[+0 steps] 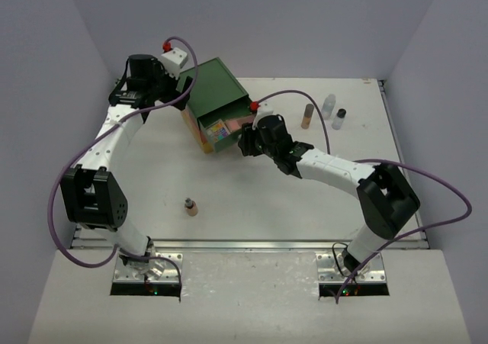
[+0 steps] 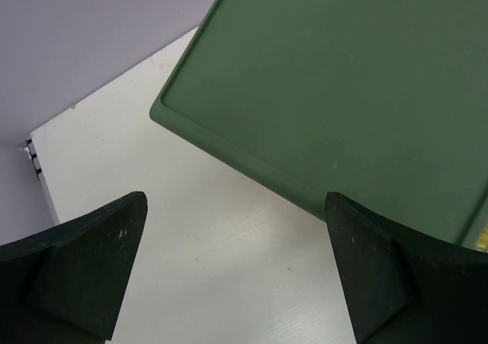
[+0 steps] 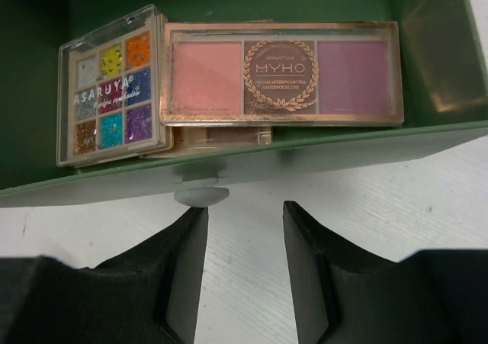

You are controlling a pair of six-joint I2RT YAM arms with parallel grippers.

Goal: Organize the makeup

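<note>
While the left pincer (image 2: 235, 199) and narrower right pincer (image 3: 244, 210) gape empty, the drawer (image 3: 343, 150) holds a multicoloured palette (image 3: 113, 88) and pink palette (image 3: 280, 73).

Bright, even overhead light leaves only faint, soft shadows on the table (image 1: 229, 184). The top view is sharp. In the right wrist view the drawer (image 3: 427, 62) interior is dim, the palettes (image 3: 282, 73) catch mild glare, and the near fingers (image 3: 137, 283) are soft.

The drawer box (image 2: 343, 77) is smooth matt green plastic with a faint sheen. The multicoloured palette (image 3: 113, 85) has a glossy clear plastic lid over glittery pans. The pink palette (image 3: 282, 73) has a shiny coppery rim (metal or plated plastic, hard to tell). The tabletop (image 2: 213, 268) is matt white and finely grained. The right gripper (image 3: 244, 233) is dull black.
</note>
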